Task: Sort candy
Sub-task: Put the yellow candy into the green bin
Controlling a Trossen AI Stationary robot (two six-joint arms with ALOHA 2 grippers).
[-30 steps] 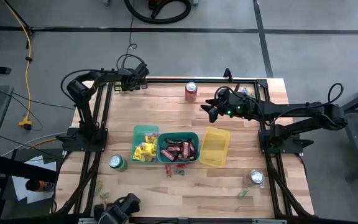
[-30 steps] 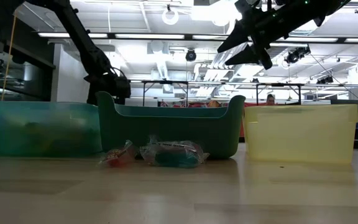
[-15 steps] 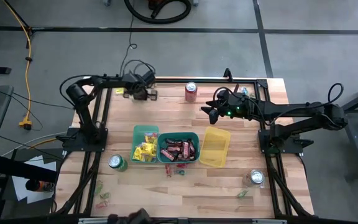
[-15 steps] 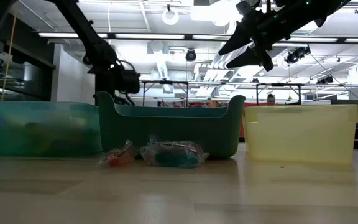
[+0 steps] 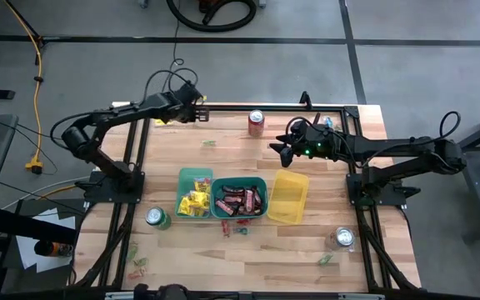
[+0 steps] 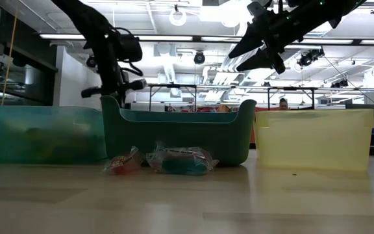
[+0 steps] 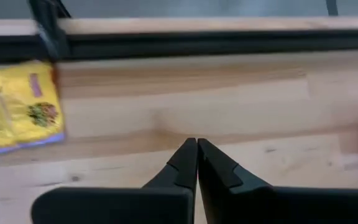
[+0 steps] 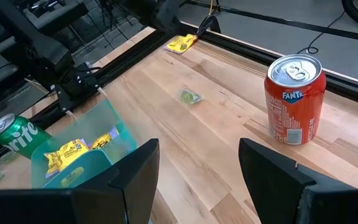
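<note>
Light wood-plank table (image 5: 223, 267) framed by black rails, on a grey concrete floor with a yellow cable (image 5: 36, 75) at the far left; low view looks into a workshop with white ceiling lights and steel frames behind the bins.

Three bins sit side by side mid-table, long axes running front to back except the dark teal one's, which runs left to right: light teal bin (image 5: 194, 193) with yellow packets (image 5: 193, 202), dark teal bin (image 5: 240, 198) with brown-red bars (image 5: 242, 200) lying mostly across it, tilted yellow bin (image 5: 289, 197) with nothing visible in it.

Loose candy: two clear wrapped sweets (image 6: 164, 160) just in front of the dark teal bin, touching each other, lying flat; a small green sweet (image 5: 210, 143) on bare wood between the left gripper and the bins; a yellow packet (image 7: 17, 104) flat at the back left edge beside the rail, long axis roughly along the rail; more small wrappers (image 5: 138, 267) near the front left corner and one (image 5: 326, 260) at front right.

Cans: red can (image 5: 256, 122) upright at the back, green can (image 5: 157, 218) front left, silver can (image 5: 343, 238) front right.

Left gripper (image 7: 196, 147) above the back left edge, fingers pressed together, holding nothing; right gripper (image 8: 197, 174) raised over the back centre near the red can, fingers partly open, empty.
</note>
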